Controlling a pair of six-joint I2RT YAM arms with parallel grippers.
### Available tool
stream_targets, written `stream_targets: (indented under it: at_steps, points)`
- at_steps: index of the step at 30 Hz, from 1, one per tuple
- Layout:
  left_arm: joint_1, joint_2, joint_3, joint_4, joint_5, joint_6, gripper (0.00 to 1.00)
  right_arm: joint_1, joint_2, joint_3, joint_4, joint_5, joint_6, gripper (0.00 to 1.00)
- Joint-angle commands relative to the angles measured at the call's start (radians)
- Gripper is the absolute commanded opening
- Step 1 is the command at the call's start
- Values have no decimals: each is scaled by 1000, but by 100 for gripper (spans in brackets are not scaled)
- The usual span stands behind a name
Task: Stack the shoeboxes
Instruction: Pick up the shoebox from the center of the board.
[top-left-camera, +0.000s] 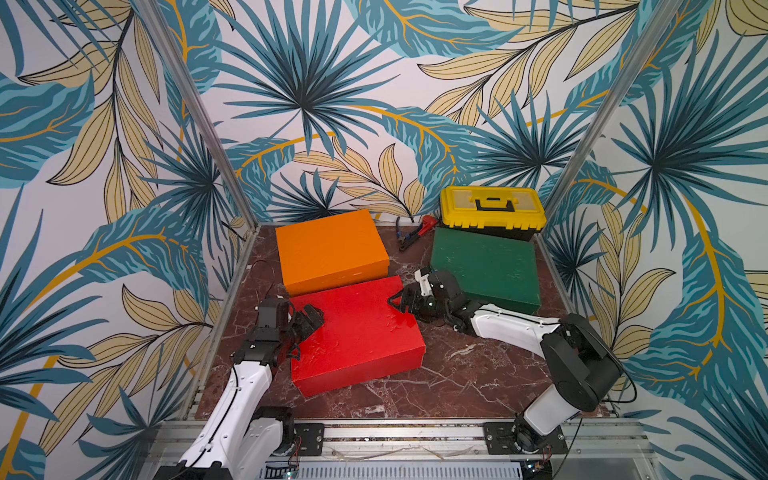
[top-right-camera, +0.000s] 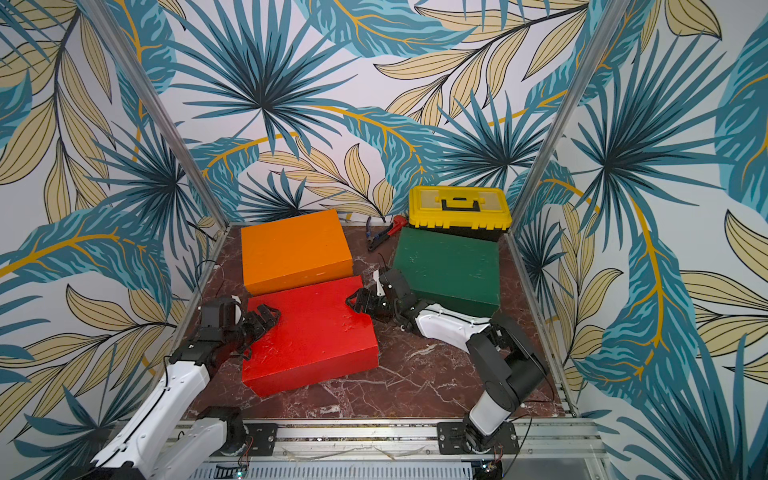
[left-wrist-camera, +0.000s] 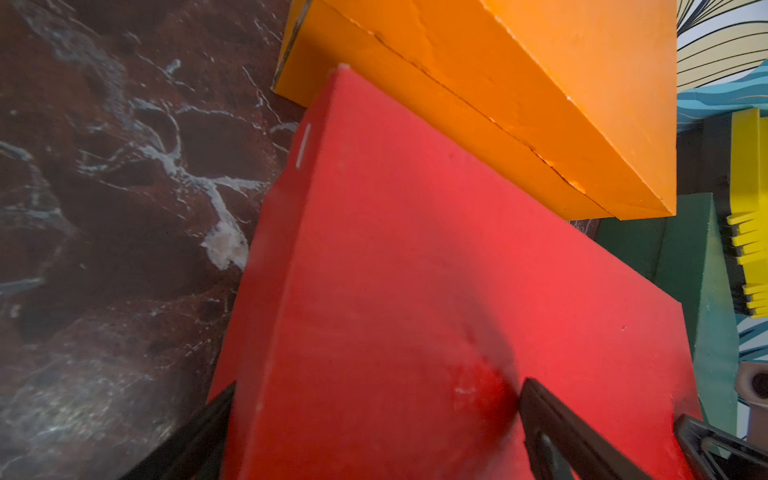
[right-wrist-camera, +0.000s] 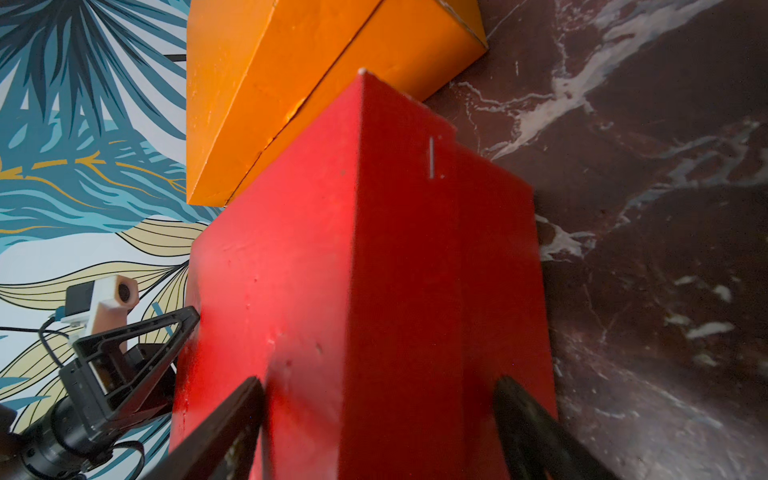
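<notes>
In both top views the red shoebox (top-left-camera: 357, 332) sits in front, back edge against the orange shoebox (top-left-camera: 330, 247), with the green shoebox (top-left-camera: 486, 266) apart to the right; nothing is stacked. In the left wrist view the left gripper (left-wrist-camera: 378, 384) stands wide open astride the red shoebox's end edge, holding it between spread fingers, so a lift could slip. In the right wrist view the right gripper (right-wrist-camera: 378, 380), part shut, grips the other end, where the orange shoebox may snag a rising corner.

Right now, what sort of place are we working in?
Probably a staged robot test cell, not a real room: aluminium frame posts, leaf-print backdrop walls, and a metal mounting rail at the front.
</notes>
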Motion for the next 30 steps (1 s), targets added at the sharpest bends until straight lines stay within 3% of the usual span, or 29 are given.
stream_targets:
  at_steps: [1,18,30]
  points:
    - [-126,-45,116,56,423,-93,100,159,-19,54,21,-95,53,86]
    - [-144,-68,295,-51,401,-103,100,214,-104,151,-76,-48,41,85]
    - [-146,26,530,-113,401,-108,100,215,-48,360,-129,-94,56,85]
